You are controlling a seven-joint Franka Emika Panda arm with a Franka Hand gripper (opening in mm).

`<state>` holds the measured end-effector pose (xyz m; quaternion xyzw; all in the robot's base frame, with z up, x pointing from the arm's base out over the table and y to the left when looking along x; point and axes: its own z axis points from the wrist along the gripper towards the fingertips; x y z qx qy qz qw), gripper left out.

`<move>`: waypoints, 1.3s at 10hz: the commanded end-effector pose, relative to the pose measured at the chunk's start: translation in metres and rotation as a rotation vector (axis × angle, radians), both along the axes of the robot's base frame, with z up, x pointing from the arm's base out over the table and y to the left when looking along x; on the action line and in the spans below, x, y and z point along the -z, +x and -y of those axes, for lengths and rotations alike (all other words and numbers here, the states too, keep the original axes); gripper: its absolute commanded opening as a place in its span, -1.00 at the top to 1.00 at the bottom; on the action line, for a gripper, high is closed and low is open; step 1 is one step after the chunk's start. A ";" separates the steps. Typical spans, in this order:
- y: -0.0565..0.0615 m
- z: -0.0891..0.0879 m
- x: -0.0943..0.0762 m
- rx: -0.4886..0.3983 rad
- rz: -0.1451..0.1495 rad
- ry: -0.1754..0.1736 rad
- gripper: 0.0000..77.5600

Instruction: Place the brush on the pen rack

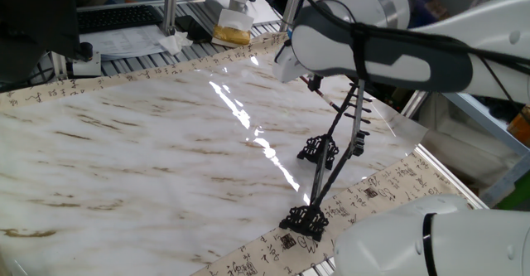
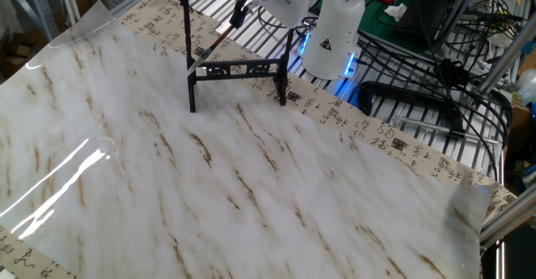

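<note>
Marble-patterned table [image 1: 124, 143]: pale, brown-veined, edged by a strip of paper printed with calligraphy [image 2: 394, 141]. Nothing of the task lies on its open left and middle.

Pen rack [image 2: 237, 65]: black frame, upright near the table's far edge in the other fixed view. Two scrolled feet, thin posts, a fretted lower rail. In one fixed view it is seen nearly end-on [image 1: 331, 156], so which peg is which cannot be told.

Brush [image 2: 219, 38]: thin dark shaft, in the air among the rack's posts, above the lower rail and not on the table. Long axis slanted; upper end at the gripper, lower end pointing down and left toward the left post. In one fixed view [image 1: 330, 99] it runs from under the arm down and right toward the pegs. The lower end is the tip.

Gripper [image 2: 240, 12]: dark fingers pinching the brush's upper end, as far as can be seen.

Task status, judged: brush lifted and carried to the rack; hanging and release not yet done.
</note>
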<state>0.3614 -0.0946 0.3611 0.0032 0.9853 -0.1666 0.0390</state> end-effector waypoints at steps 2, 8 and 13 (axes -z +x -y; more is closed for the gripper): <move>-0.006 -0.002 0.006 -0.010 -0.014 -0.033 0.97; -0.007 -0.003 0.022 -0.040 -0.051 -0.069 0.97; -0.008 -0.007 0.035 -0.040 -0.070 -0.073 0.97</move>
